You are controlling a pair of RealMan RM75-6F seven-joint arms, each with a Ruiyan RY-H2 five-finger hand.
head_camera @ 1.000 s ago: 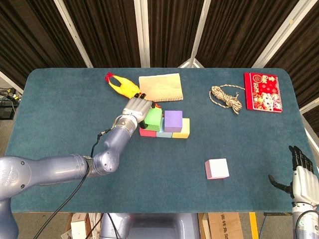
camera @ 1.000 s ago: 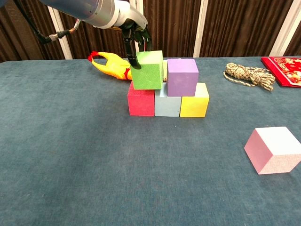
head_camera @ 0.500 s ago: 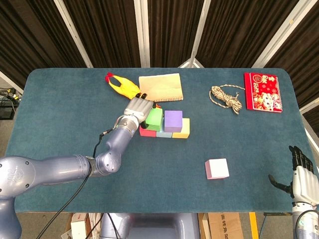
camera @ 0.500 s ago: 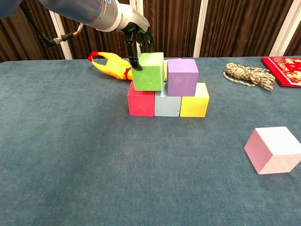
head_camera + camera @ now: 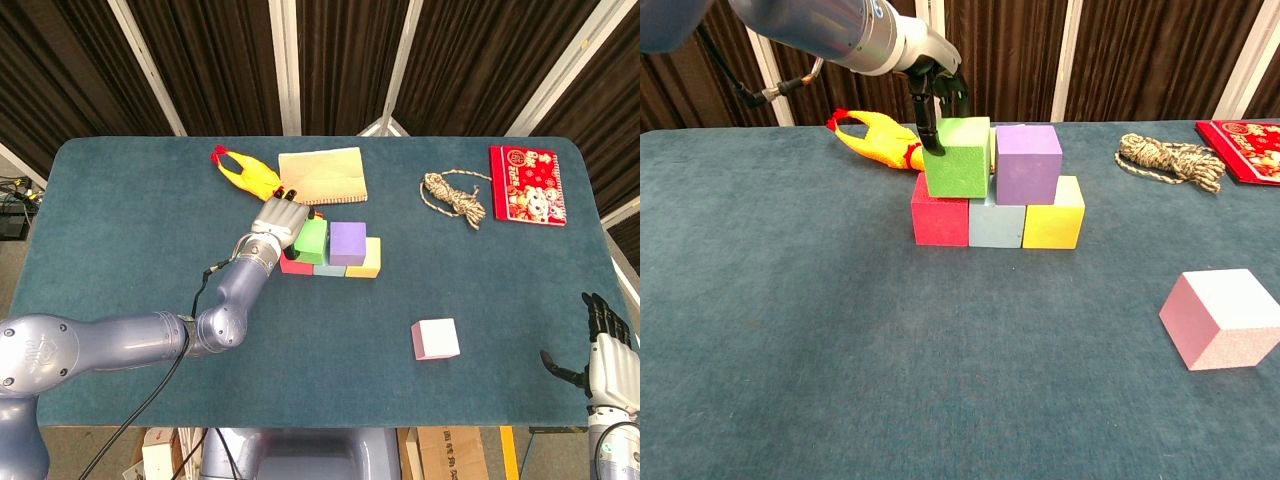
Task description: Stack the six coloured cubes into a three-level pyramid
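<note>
Item: pyramid of six coloured cubes, partly built, on the teal counter (image 5: pixel 130 230).

Bottom level: complete. Red cube (image 5: pixel 940 216), pale blue cube (image 5: pixel 995 221) and yellow cube (image 5: pixel 1054 218) stand in a row, touching side to side.

Middle level: near complete. Purple cube (image 5: pixel 1027 163) sits over the seam of the pale blue and yellow cubes. Green cube (image 5: pixel 958 158) sits just beside it, over the red and pale blue cubes, slightly tilted and apparently not yet fully settled; whether it touches the purple cube cannot be told.

Top level: not begun. Pink cube (image 5: pixel 1225 317) lies alone on the counter, well apart from the stack, toward the robot's right.

Left hand (image 5: pixel 277 221): grasping the green cube from above and behind. Dark fingers (image 5: pixel 929 118) run down its left face in the chest view; others curl over the back edge. The cube hangs below and in front of the palm.

Right hand (image 5: pixel 605 348): near the counter's near right corner, fingers apart, holding nothing, near the pink cube but not touching it.

Remaining, as judged: seat and let go of the green cube, then place the pink cube on top.

Also present: rubber chicken (image 5: pixel 243 172), tan cloth pad (image 5: pixel 322 175), coil of rope (image 5: pixel 455 196), red packet (image 5: pixel 527 184).
</note>
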